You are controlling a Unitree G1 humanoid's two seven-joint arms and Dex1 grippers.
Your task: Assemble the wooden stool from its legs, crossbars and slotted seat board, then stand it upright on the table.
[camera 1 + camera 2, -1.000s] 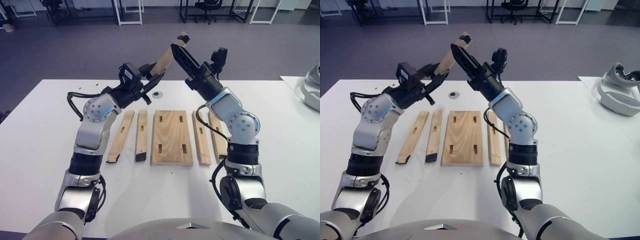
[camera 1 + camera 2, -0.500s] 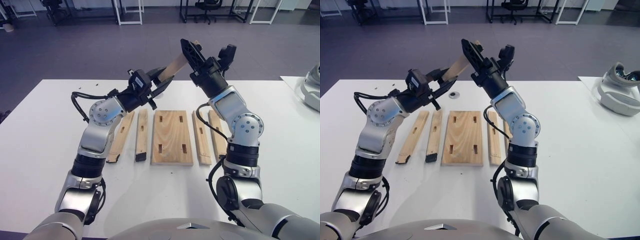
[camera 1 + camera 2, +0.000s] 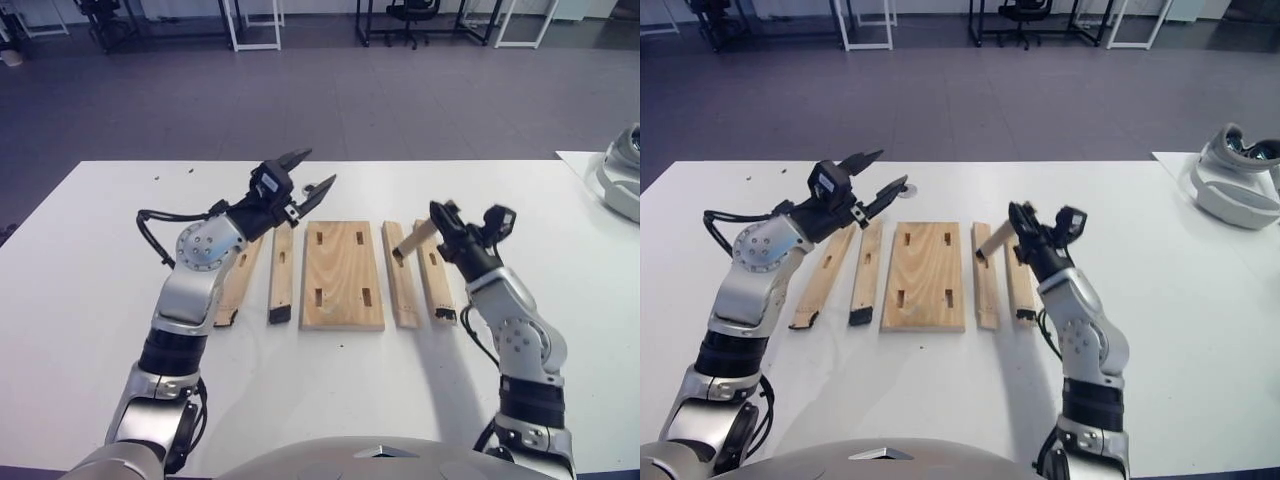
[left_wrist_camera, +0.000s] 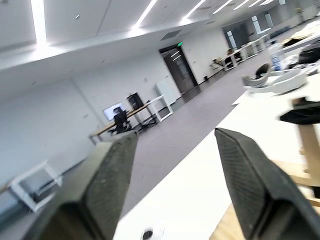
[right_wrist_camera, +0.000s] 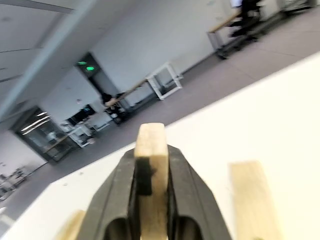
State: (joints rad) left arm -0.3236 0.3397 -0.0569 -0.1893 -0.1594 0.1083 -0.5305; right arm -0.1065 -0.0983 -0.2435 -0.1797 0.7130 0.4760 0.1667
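The slotted seat board [image 3: 345,272] lies flat mid-table. Two wooden legs [image 3: 282,270] lie left of it and two more [image 3: 402,278] right of it, all but the leftmost roughly parallel to the board. My right gripper [image 3: 440,226] is shut on a short crossbar [image 3: 412,241], held tilted just above the right-hand legs; the right wrist view has the crossbar [image 5: 150,150] clamped between both fingers [image 5: 118,190]. My left gripper [image 3: 308,174] hovers open and holds nothing, over the far ends of the left legs, its fingers [image 4: 110,185] spread wide.
A white headset [image 3: 1236,178] rests on a neighbouring table at the right. A small round dark fitting [image 4: 146,234] lies on the tabletop beyond the left legs. Bare white table [image 3: 90,300] stretches to both sides and in front of the parts.
Both grippers met high above the table's far side around the crossbar. The left one has let go and opened; the right arm has come down with the crossbar over the right legs.
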